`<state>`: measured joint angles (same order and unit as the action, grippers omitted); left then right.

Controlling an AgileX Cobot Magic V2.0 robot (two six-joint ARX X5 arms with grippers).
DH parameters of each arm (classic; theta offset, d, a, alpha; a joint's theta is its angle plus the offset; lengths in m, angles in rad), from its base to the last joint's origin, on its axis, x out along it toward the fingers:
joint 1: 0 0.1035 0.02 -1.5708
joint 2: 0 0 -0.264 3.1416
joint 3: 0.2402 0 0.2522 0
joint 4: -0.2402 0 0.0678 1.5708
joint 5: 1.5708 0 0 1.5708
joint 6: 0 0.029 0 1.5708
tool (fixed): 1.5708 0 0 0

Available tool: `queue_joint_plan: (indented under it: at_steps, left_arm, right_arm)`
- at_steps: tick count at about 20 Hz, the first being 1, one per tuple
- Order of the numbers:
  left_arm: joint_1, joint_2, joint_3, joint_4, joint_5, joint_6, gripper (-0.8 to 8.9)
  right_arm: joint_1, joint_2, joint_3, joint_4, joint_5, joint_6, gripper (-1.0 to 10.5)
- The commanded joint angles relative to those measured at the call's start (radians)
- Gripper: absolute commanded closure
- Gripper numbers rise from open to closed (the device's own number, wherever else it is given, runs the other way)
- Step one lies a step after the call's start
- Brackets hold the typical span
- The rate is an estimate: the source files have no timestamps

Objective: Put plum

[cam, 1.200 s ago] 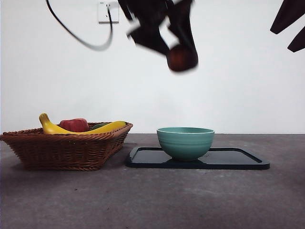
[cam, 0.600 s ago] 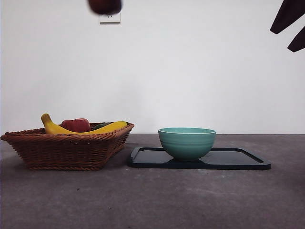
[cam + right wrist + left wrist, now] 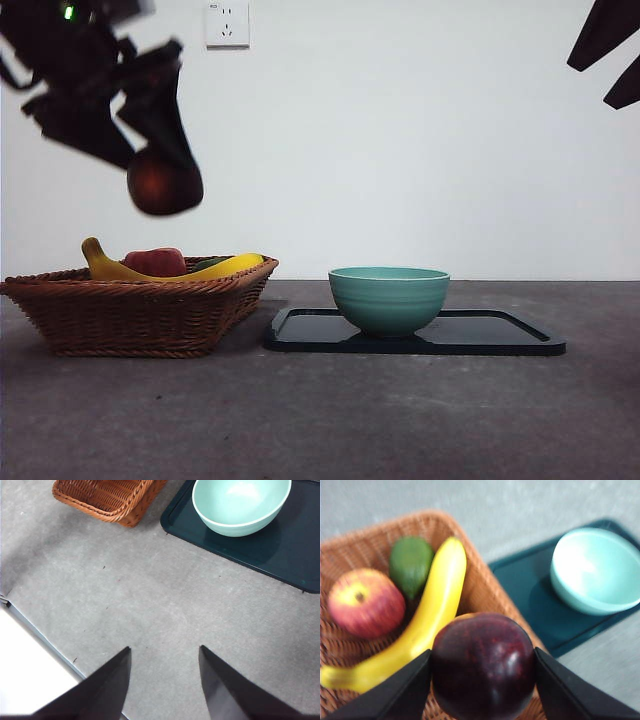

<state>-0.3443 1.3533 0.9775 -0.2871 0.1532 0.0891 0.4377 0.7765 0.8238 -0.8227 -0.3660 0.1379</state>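
Overhead, left claw [image 3: 482,666] grasps plum [image 3: 483,666] (right claw [image 3: 162,654] released); grey table [image 3: 330,420].

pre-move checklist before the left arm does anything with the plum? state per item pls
1. Grip: left gripper shut on the plum, a jaw on each side: ok.
2. Height: plum hangs clear above the wicker basket: ok.
3. Basket contents: apple, banana and a green fruit lie inside; whether free space is enough: cannot tell.
4. Bowl on the dark tray, shows nothing inside: ok.
5. Right gripper open, holds nothing, over bare table away from the basket: ok.
6. Drop target, basket or bowl: cannot tell.
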Motion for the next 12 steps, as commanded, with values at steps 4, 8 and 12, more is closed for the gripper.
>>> queue_joint_plan:
  at_steps: [4,8,12]
  left_arm:
    - [0.000,0.086,-0.079,0.113,-0.004,0.035,5.39]
    - [0.000,0.184,-0.079,0.157,-0.004,0.035,5.39]
    - [0.000,0.244,-0.078,0.189,-0.004,0.046,5.38]
  right_arm:
    - [0.006,0.005,0.008,0.008,0.000,0.001,7.3]
    - [0.006,0.005,0.008,0.006,0.000,0.005,7.3]
    - [0.006,0.005,0.008,0.006,0.000,0.005,7.3]
